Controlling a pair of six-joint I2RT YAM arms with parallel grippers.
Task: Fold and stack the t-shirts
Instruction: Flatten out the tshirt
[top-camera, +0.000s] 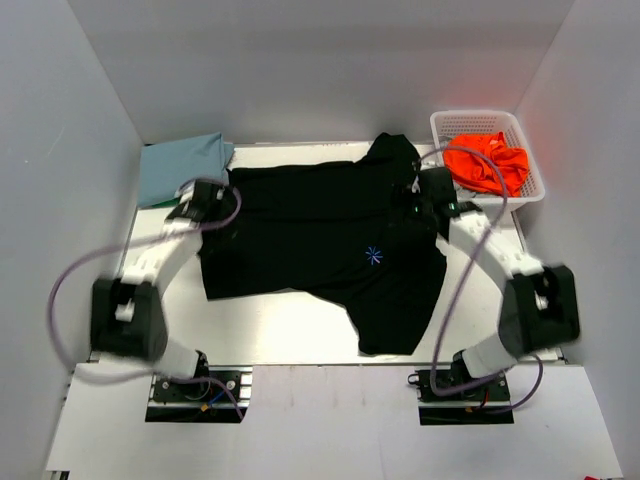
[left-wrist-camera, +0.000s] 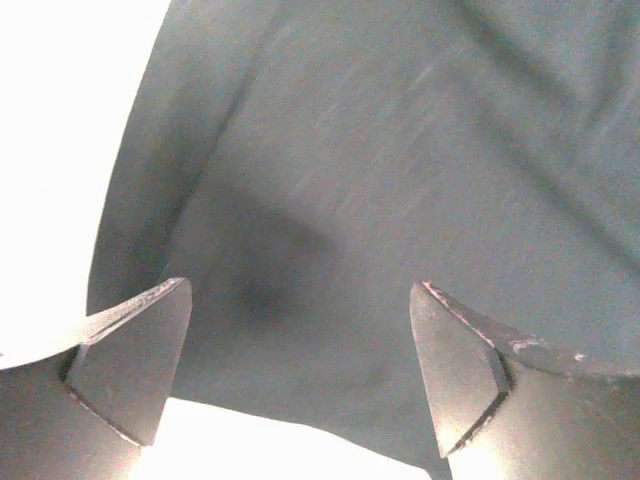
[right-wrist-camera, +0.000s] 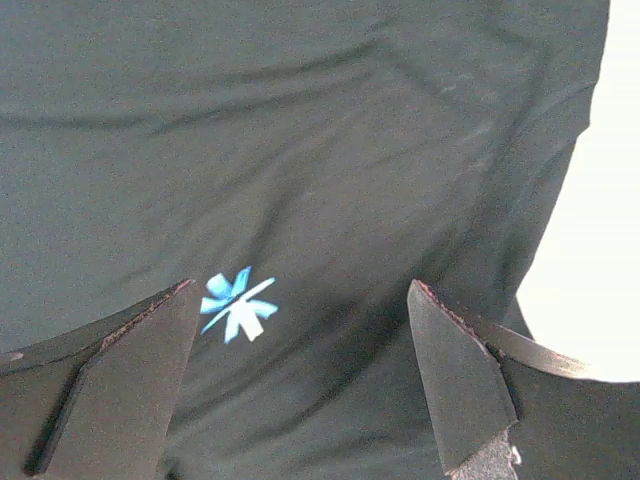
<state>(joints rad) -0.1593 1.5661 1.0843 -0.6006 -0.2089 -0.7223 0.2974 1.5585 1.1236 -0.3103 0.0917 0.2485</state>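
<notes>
**Stage:** start of the fold on the black t-shirt, spread mostly flat on the white table, with one part bunched just beyond the right gripper.

**Left gripper**: jaws wide apart, gripping nothing, low over one end of the shirt. In the left wrist view, dark cloth beneath both fingers, bare table just outside the left one and along the near edge.

**Right gripper:** jaws likewise apart and empty, over the shirt's opposite end. Blue starburst print beneath, nearer its left finger; cloth edge off to its right.

**Others:** light blue t-shirt just beyond the left gripper; orange t-shirt in the white mesh basket beyond the right gripper.

**Judged next:** down onto an edge at each end, a pinch of one layer only, then a lift in step to avoid dragging the shirt.
</notes>
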